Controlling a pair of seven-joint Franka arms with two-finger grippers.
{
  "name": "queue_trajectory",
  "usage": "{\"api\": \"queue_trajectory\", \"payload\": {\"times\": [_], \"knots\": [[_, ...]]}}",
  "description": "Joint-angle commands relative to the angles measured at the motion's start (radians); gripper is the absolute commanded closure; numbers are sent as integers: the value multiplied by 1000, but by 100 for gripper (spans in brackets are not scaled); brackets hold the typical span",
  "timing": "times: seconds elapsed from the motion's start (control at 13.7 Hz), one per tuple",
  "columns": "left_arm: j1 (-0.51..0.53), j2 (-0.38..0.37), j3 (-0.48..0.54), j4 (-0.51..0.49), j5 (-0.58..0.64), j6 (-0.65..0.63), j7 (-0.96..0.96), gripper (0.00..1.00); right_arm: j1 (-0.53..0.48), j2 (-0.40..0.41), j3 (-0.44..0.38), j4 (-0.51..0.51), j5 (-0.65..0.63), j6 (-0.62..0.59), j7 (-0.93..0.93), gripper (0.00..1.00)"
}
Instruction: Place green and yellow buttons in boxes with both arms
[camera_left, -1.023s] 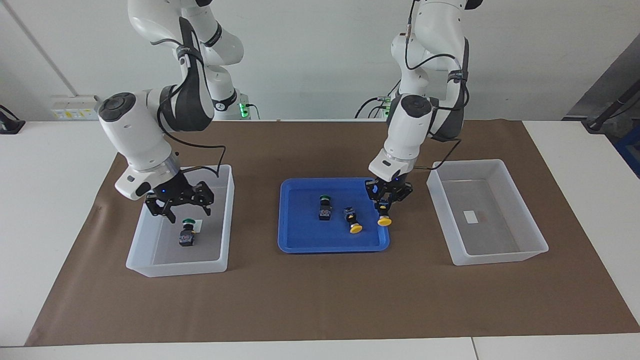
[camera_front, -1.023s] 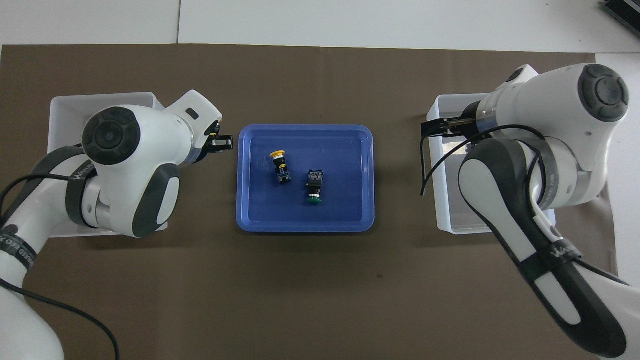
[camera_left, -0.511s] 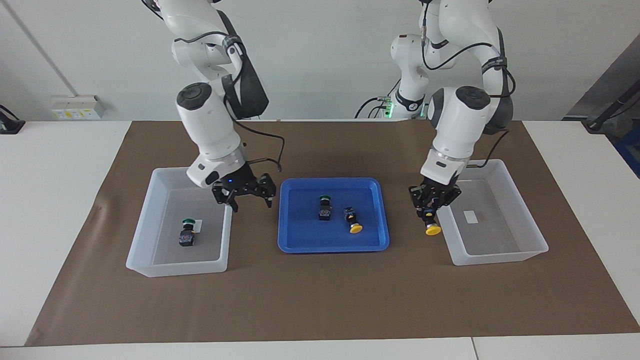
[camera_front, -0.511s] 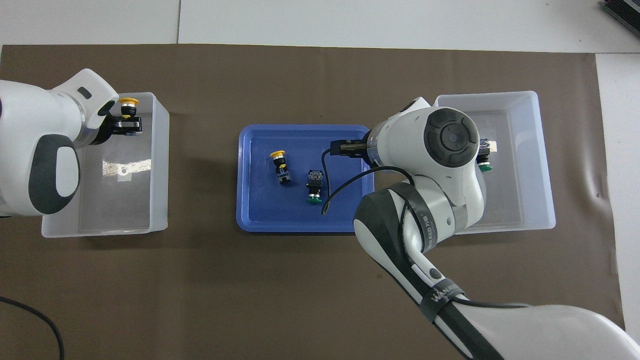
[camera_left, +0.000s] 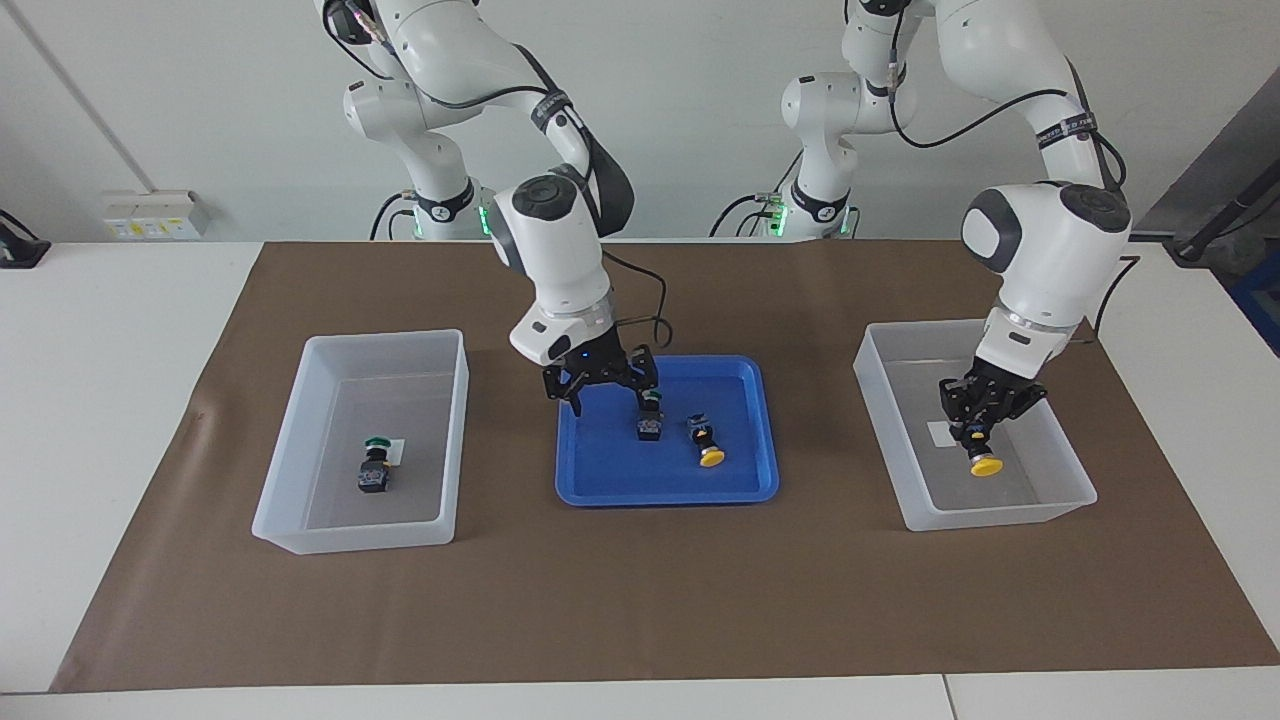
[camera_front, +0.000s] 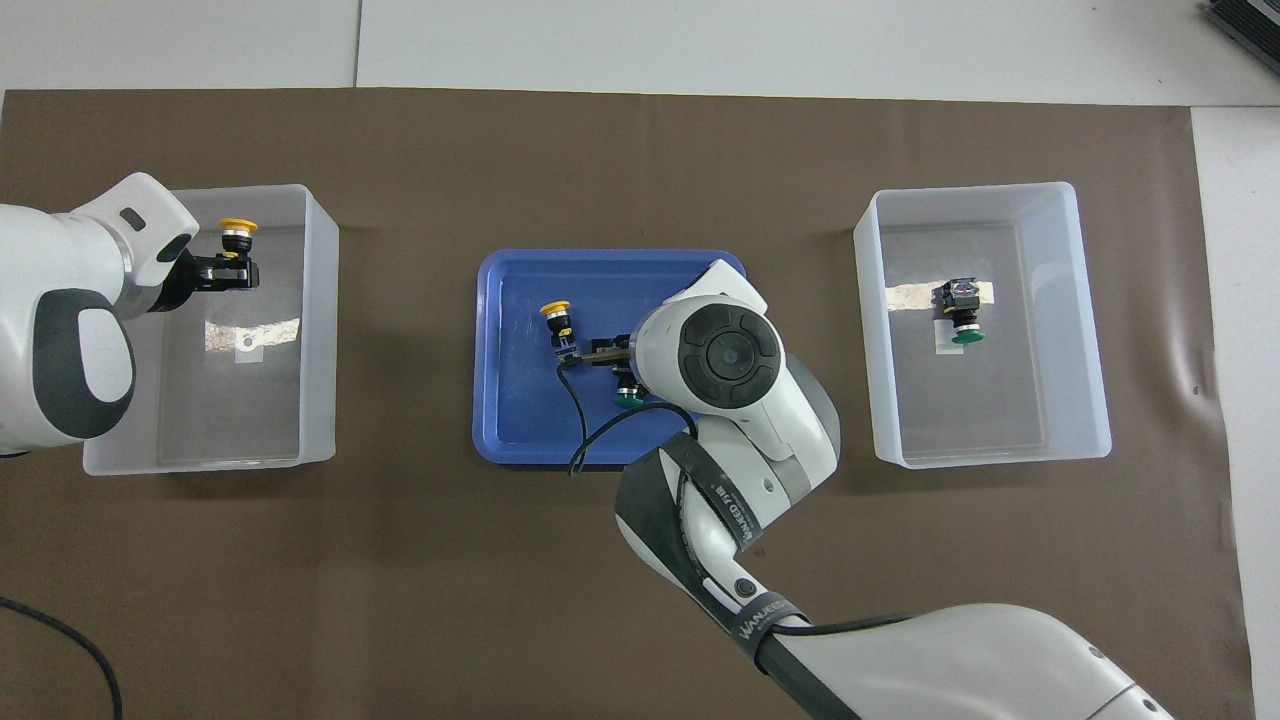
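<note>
Your left gripper (camera_left: 983, 420) hangs over the box (camera_left: 1075, 470) at the left arm's end, its held yellow button (camera_left: 985, 464) still high, about at the top of the tall walls or above; only the white label (camera_left: 940, 433) lies on the floor below it. Straight up is open for you. Your right gripper (camera_left: 602, 381), fingers spread, sits over the blue tray (camera_left: 600, 480) with a green button (camera_left: 650, 417) just under one fingertip and a second yellow button (camera_left: 705, 441) close beside that. The tray rim is low. The other box (camera_left: 300, 440) stands well apart toward the right arm's end, with bare brown mat (camera_left: 500, 580) between.
</note>
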Motion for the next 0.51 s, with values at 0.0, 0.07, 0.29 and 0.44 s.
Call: {"api": "queue_trajectory", "payload": {"times": [0.0,0.07,0.29,0.44], "knots": [[10,43,-9,-9,-19,76,38,100,23,45,-1,-12,-49,68,37,0],[10,60,-9,-9,-19,93,38,99,29,58,-1,-14,-51,85,62,0],[1,108,-9,-9,-19,151,38,97,29,58,-1,-49,-78,98,66,3],[-1,120,-9,-4,-17,162,40,77,28,59,-1,-57,-83,102,59,89]]}}
